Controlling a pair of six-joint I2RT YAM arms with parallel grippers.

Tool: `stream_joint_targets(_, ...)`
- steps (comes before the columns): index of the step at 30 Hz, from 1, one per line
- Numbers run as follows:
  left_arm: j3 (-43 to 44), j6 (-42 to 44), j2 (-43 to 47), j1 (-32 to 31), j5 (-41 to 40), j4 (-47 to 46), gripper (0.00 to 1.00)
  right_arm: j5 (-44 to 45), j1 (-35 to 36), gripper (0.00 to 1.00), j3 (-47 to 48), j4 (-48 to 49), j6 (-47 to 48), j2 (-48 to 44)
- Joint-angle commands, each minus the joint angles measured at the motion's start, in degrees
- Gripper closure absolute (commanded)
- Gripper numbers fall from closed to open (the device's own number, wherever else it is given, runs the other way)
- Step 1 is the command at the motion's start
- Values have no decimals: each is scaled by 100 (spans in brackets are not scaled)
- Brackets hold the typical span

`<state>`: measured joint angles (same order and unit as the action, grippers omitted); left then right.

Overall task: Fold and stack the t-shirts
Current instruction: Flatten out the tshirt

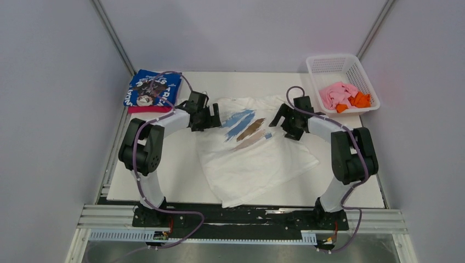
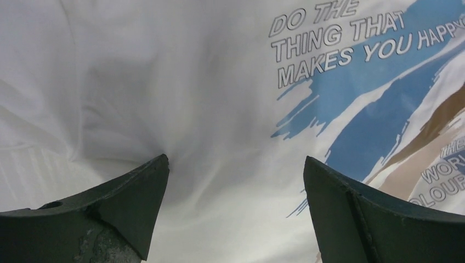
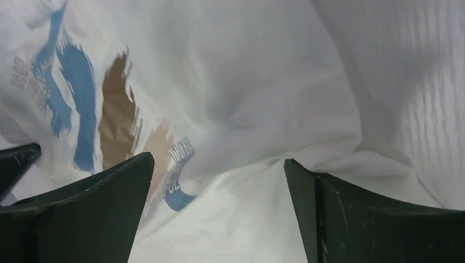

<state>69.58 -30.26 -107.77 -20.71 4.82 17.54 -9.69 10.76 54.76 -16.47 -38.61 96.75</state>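
- Claws: left claw (image 1: 215, 116) and right claw (image 1: 279, 116) both wide open, nothing pinched, at the upper corners of the white t-shirt (image 1: 252, 159)
- that shirt's spread out mid-frame on the bench (image 1: 164, 181)
- blue t-shirt (image 1: 155, 87) folded upper left, pink t-shirt (image 1: 335, 94) in the basket (image 1: 329, 63) upper right

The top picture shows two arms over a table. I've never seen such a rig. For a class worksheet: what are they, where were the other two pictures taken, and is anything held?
They are two robot arms bolted at the near edge of the table, seen from above. The other pictures come from cameras on their wrists. The left gripper and right gripper are open over a white t-shirt, holding nothing. A folded blue t-shirt lies far left; a basket holds pink cloth and orange cloth.
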Motion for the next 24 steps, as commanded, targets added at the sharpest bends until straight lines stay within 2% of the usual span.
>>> stream_joint_targets(1,-1040,-654,208,-514,372,46,0,353,-143,0,979,-70,156,1179)
stream_joint_targets(5,-1324,-1003,459,-1162,599,-114,0,438,-284,0,2275,-330,428,2181)
stream_joint_targets(8,-1078,-997,480,-1588,715,-135,0,538,-382,0,3238,-369,793,2816)
stream_joint_targets(11,-707,-826,517,-1691,784,-46,0,730,-506,0,4394,-637,1090,3372)
stream_joint_targets(14,-287,-544,831,-1699,634,223,0,805,-640,0,5224,-813,1331,3407)
stream_joint_targets(18,-325,-458,1615,-1698,-305,816,0,1155,-717,0,4960,-823,1602,2662)
stream_joint_targets(21,-704,-802,2497,-1618,-1076,1353,0,1152,-713,0,4042,-825,1516,1781)
stream_joint_targets(24,-1472,-1228,3293,-1113,-1573,1728,0,1073,-704,0,2900,-819,1227,816)
